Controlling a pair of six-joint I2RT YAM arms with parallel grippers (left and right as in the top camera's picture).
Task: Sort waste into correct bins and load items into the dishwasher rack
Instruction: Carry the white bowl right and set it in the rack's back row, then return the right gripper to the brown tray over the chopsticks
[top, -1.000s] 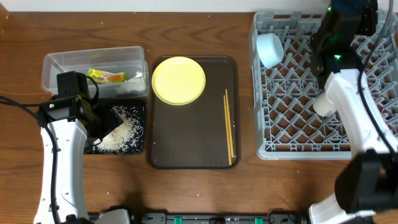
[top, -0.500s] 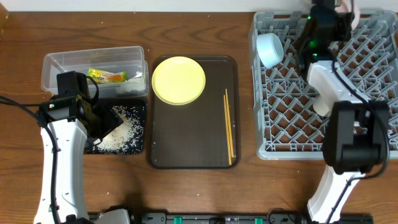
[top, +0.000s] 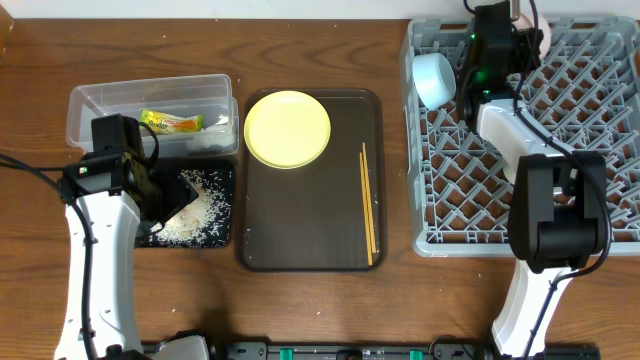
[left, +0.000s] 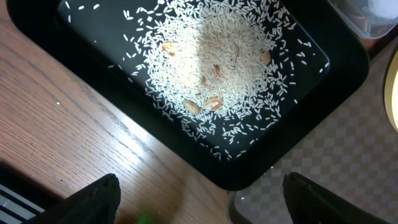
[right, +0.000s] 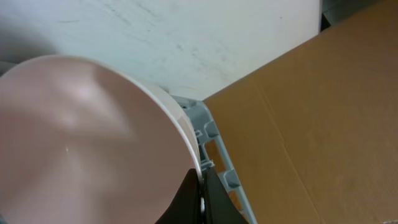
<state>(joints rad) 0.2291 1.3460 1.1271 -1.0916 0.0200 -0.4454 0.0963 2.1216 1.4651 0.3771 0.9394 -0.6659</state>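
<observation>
- Overhead: the chopsticks lie side by side along the right edge of the brown serving tray, long axis running far to near. The yellow plate sits in its far left corner. The snack wrapper lies lengthwise left to right in the clear tub. The light blue bowl is tipped up at the far left corner of the dishwasher rack. The right gripper is at the rack's far edge with the pink bowl.
- Left wrist: the left gripper is released, its fingers wide apart and empty, above the black tray of rice.
- Right wrist: the fingers are pinched on the pink bowl's rim, and the bowl stands on edge.
</observation>
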